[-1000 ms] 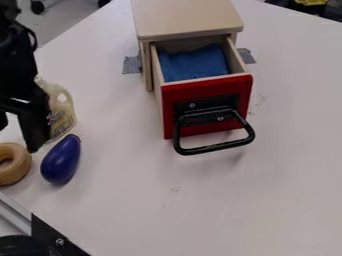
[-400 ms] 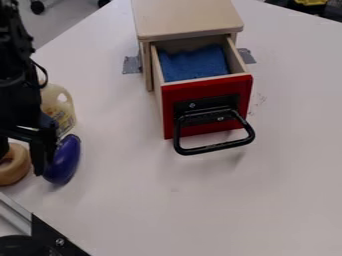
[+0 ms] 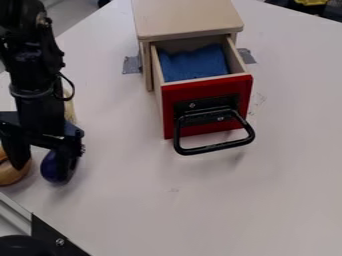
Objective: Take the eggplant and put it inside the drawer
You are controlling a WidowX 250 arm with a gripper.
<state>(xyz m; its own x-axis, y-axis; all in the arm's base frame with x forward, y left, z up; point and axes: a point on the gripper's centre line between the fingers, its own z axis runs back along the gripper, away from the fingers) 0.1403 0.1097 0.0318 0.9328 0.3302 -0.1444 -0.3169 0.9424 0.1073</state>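
1. I see a black robot arm (image 3: 35,75) on the left side. It comes in from the upper left and hangs down.
2. The claw (image 3: 41,164) is at the left, a bit below the middle. It is open, with its two fingers (image 3: 20,156) spread apart.
3. The eggplant (image 3: 52,169) is purple and shiny. It is on the white table (image 3: 200,210) at the left, lower than the middle. One finger is in front of its top part, and I can't tell if they touch.
4. A round tan ring (image 3: 9,174) is at the left edge, beside the eggplant. The other finger is in front of part of it.
5. A pale yellow bottle (image 3: 70,107) is behind the arm, so I see just a little of it.
6. The wooden box (image 3: 187,20) is at the top middle. Its drawer (image 3: 208,107) is pulled open. The front is red, with a black handle (image 3: 215,148).
7. A blue cloth (image 3: 194,64) is inside the drawer.
8. Gray tape (image 3: 132,64) is on the table on both sides of the box.
9. In the lower left corner there is a silver bar (image 3: 15,215) with a black piece (image 3: 50,235) by its end.
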